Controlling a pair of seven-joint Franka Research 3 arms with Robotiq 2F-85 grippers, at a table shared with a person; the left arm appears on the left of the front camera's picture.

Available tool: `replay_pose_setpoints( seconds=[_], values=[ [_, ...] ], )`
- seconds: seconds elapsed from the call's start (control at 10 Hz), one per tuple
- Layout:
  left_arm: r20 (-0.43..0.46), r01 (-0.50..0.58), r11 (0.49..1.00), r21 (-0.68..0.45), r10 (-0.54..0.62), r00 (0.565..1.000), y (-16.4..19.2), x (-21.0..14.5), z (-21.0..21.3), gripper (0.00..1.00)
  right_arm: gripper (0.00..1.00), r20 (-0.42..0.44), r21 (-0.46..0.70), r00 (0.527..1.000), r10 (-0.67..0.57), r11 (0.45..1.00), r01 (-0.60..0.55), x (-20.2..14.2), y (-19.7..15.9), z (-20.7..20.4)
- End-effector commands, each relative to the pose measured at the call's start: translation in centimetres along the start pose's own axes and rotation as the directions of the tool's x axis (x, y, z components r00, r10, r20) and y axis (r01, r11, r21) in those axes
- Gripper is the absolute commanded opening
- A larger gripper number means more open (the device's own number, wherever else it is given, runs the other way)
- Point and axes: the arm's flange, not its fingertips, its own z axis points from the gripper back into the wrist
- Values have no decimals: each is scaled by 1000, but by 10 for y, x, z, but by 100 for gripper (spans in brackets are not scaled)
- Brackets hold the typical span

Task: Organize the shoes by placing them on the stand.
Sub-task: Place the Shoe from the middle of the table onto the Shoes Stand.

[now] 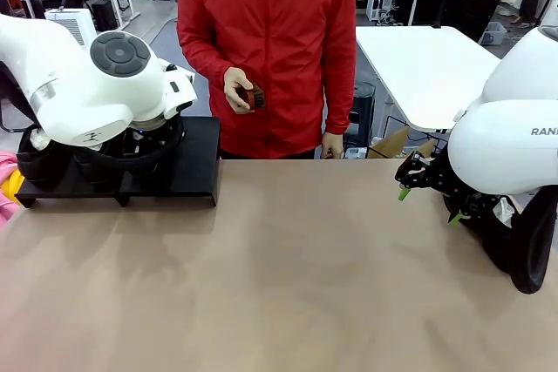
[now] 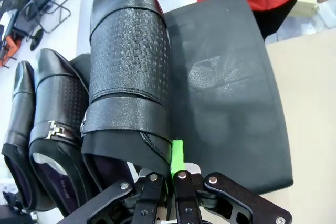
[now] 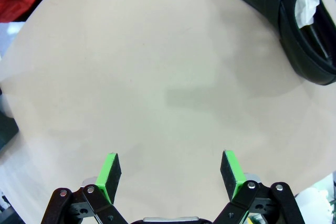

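Now | we clamp our left gripper (image 2: 176, 174) on the heel rim of a glossy black embossed leather shoe (image 2: 128, 72) | its long axis runs straight away from the fingers, over the matte-black flat stand (image 2: 231, 98), two shoes beside | our right gripper (image 3: 170, 174) gapes over bare table.

The beige surface (image 1: 288, 276) carried the black stand (image 1: 187, 167) at its far left corner. On the stand, two shoes (image 2: 50, 129) sat side by side at its left end, with a third shoe (image 2: 128, 72) just beside them. Well away from the stand, a fourth shoe (image 3: 294, 19) lay directly on the surface.
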Motion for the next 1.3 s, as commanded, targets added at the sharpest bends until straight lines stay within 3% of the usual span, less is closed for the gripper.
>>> replay_pose_setpoints(
  seconds=[0.0, 0.3, 0.5, 1.0, 1.1, 1.2],
  values=[
    [10, -4, 1000, 28, 4, 1000, -6, 5, -4, 0, 100, 4, 18, 1000, 12, 1000, -12, 0, 2, 0],
    [-4, -17, 998, 54, 17, 1000, -8, 2, -25, 55, 100, 4, 18, 1000, 12, 1000, -12, 0, 2, 0],
    [4, -39, 998, 51, 39, 999, -9, 0, -24, 55, 100, 4, 18, 1000, 12, 1000, -12, 0, 2, 0],
    [93, -189, 982, 11, 187, 978, 28, -4, 52, 55, 100, 4, 18, 1000, 12, 1000, -12, 0, 2, 0],
    [62, -135, 991, 20, 134, 989, 9, 12, 18, 55, 100, 4, 18, 1000, 12, 1000, -12, 0, 2, 0],
    [62, -135, 991, 20, 134, 989, 9, 12, 18, 55, 100, 4, 18, 1000, 12, 1000, -12, 0, 2, 0]
  ],
)
